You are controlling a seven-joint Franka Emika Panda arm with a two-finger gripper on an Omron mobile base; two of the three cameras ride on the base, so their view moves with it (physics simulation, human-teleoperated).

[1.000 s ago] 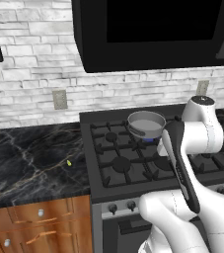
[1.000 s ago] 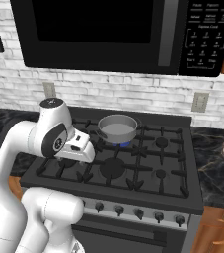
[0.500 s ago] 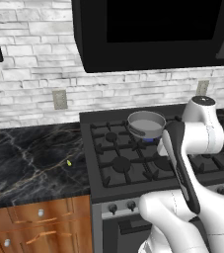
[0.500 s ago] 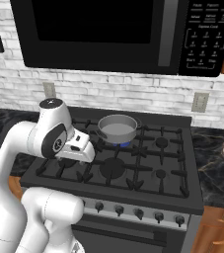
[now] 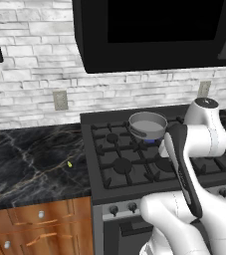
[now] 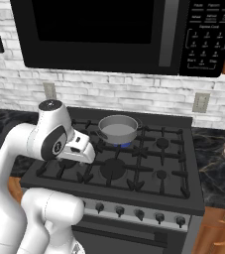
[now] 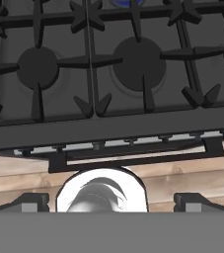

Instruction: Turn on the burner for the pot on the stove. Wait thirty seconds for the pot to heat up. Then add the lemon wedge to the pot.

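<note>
The gripper (image 7: 111,200) hangs with jaws spread wide and holds nothing, above the stove's (image 7: 108,123) front edge. Its fingertips (image 7: 32,201) and white hand body show. The pot (image 6: 118,129) sits at the stove's back, hiding the burner (image 6: 121,144) except a blue glow. The lemon wedge (image 5: 69,164), tiny, lies mid-counter (image 5: 25,164).

Pot (image 5: 147,124) looks like matte grey metal, stove (image 6: 134,168) grates dull black cast iron, counter (image 5: 30,159) glossy dark marble, cabinets (image 5: 40,226) warm polished wood.
</note>
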